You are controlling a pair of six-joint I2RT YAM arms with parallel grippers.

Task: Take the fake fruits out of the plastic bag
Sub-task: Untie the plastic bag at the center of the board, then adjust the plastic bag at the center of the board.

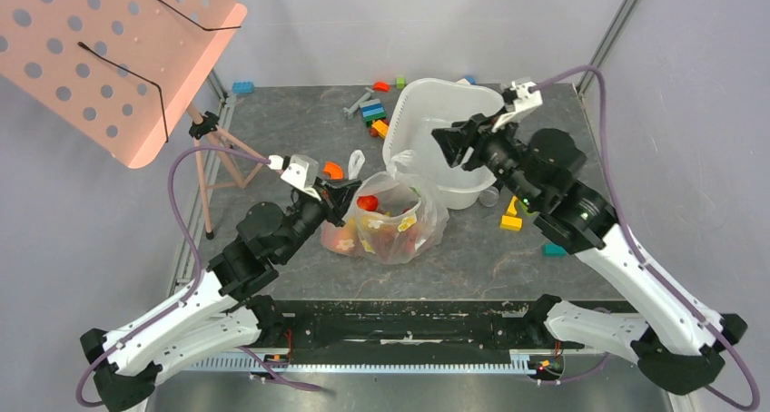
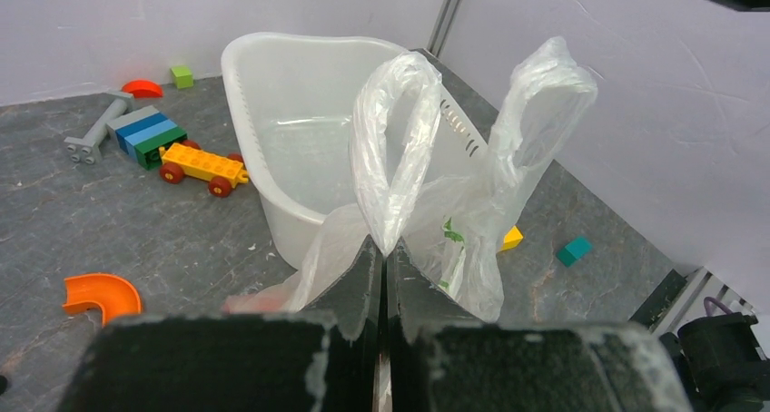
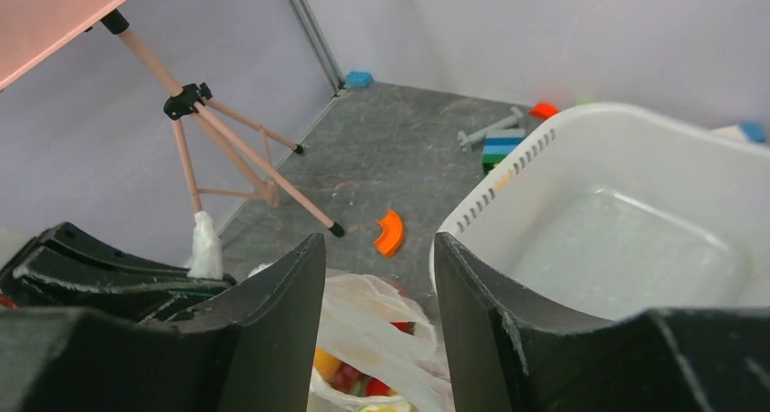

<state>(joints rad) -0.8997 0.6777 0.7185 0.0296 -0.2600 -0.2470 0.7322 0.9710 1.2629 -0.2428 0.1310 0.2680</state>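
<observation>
The left fingers are clenched on the film at the foot of a loop handle of the plastic bag. The bag sits on the worktop, touching the near side of the white basin, with the fake fruits inside it. The right fingers stand released and grasp nothing, poised over the basin's near rim, just beyond the bag's mouth.

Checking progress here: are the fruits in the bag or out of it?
In the bag. Red and yellow fruits show through the clear bag; none lie in the basin or loose on the table.
</observation>
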